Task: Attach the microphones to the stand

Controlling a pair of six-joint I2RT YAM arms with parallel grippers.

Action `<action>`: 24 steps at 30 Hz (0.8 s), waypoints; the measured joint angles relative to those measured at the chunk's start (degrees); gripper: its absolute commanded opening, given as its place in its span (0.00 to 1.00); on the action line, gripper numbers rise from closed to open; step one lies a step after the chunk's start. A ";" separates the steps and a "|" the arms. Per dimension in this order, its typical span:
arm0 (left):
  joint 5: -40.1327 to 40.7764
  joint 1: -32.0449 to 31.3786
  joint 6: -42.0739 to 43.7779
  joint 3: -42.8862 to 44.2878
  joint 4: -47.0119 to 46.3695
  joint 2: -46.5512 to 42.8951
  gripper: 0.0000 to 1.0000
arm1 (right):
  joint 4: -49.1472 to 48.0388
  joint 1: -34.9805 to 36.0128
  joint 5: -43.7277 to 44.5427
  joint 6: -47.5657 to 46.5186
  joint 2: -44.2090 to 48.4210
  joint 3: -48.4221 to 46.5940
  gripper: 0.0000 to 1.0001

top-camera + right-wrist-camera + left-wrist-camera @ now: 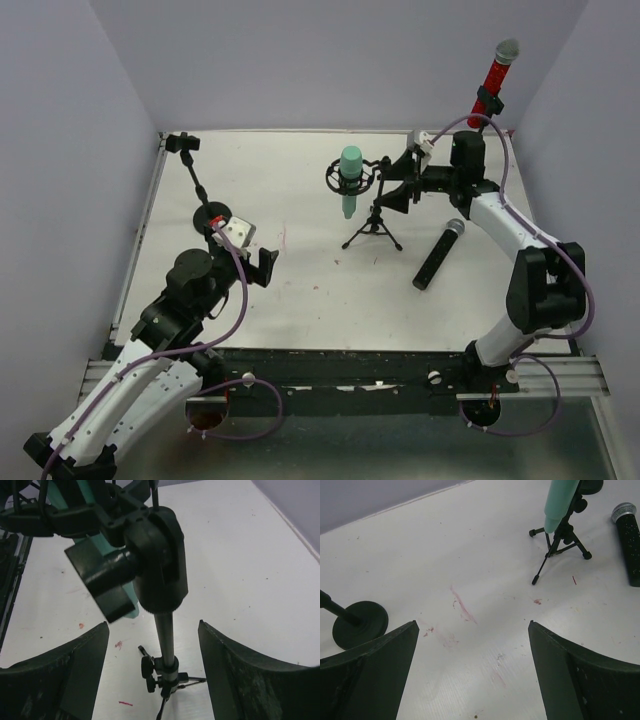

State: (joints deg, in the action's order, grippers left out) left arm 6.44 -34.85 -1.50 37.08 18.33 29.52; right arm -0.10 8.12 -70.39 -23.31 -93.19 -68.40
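Observation:
The mint-green microphone (351, 182) hangs in the shock mount of a small tripod stand (373, 232) at mid-table. It also shows in the left wrist view (559, 502). My right gripper (393, 195) is open just right of the mount. In the right wrist view the stand's pole (166, 640) shows between the fingers of my right gripper (153, 623), touching neither. The black microphone (438, 255) lies flat on the table to the right. The red microphone (496, 72) sits in a clip at the back right. My left gripper (267, 266) is open and empty over bare table (472, 625).
A stand with a round base (213, 216) and an empty clip (183, 143) is at the back left; its base shows in the left wrist view (360, 624). Purple walls close three sides. Red smears mark the table (462, 607).

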 measured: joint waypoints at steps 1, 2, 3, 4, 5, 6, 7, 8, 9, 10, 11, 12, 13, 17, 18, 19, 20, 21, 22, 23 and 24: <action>0.02 0.02 0.00 0.00 0.00 0.00 0.98 | -1.99 0.66 0.26 1.86 -0.35 0.00 0.73; 0.04 0.02 0.02 0.00 0.02 0.00 0.98 | -3.89 1.09 0.52 3.76 -0.70 0.00 0.68; 0.07 0.02 0.02 0.00 0.00 0.00 0.98 | -5.79 1.42 0.72 5.66 -1.07 0.02 0.64; 0.13 0.02 0.02 0.00 0.00 0.00 0.98 | -7.50 1.77 0.90 7.32 -1.44 0.02 0.58; 0.20 0.02 0.02 0.00 0.00 0.00 0.98 | -8.90 2.01 1.07 8.55 -1.77 0.02 0.54; 0.24 0.02 0.02 0.00 0.00 0.00 0.98 | -9.99 2.08 1.29 9.81 -2.01 0.02 0.48; 0.26 0.02 0.02 0.00 0.00 0.00 0.98 | -10.71 2.05 1.53 10.45 -2.21 0.02 0.43; 0.26 0.04 0.02 0.00 0.00 0.00 0.98 | -11.23 2.05 1.75 10.95 -2.32 0.02 0.35; 0.28 0.04 0.02 0.00 0.00 0.00 0.98 | -11.65 2.05 1.88 11.43 -2.40 0.02 0.30; 0.28 0.04 0.02 0.00 0.00 0.00 0.98 | -12.02 1.99 1.97 11.50 -2.47 0.02 0.21; 0.31 0.04 0.02 0.00 0.00 0.00 0.98 | -12.26 1.99 1.97 11.56 -2.49 0.02 0.15; 0.31 0.04 0.02 0.00 -0.02 0.00 0.98 | -12.33 1.99 1.90 11.52 -2.51 0.02 0.12; 0.33 0.04 0.02 0.00 -0.02 0.00 0.98 | -12.85 1.99 1.99 10.71 -2.51 0.02 0.09; 0.37 0.24 0.02 0.00 -0.02 0.00 0.98 | -13.11 1.99 2.14 9.53 -3.37 -1.27 0.04; 0.42 0.28 0.02 0.00 -0.02 0.00 0.98 | -12.76 1.99 2.16 9.35 -3.89 -2.01 0.03; 0.44 0.28 0.02 0.00 -0.02 0.00 0.98 | -12.15 2.01 2.38 8.92 -4.61 -3.10 0.02; 0.46 0.28 0.02 0.00 -0.04 0.00 0.98 | -11.54 2.08 2.89 8.44 -5.57 -4.44 0.02; 0.46 0.28 0.04 0.00 -0.09 0.00 0.98 | -10.62 2.05 3.50 7.93 -6.62 -5.92 0.01; 0.46 0.28 0.04 0.00 -0.20 0.00 0.98 | -9.84 2.01 4.24 7.56 -7.76 -7.76 0.01; 0.48 0.28 0.04 0.00 -0.24 0.00 0.98 | -8.74 1.88 5.33 7.08 -9.29 -10.27 0.01; 0.48 0.28 0.07 0.00 -0.26 0.00 0.98 | -8.15 1.77 6.19 6.73 -10.32 -11.96 0.01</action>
State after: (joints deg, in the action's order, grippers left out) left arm 6.92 -34.57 -1.43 37.08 18.06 29.52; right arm -8.25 9.89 -64.20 -16.58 -103.50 -80.36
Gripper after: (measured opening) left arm 0.985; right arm 0.179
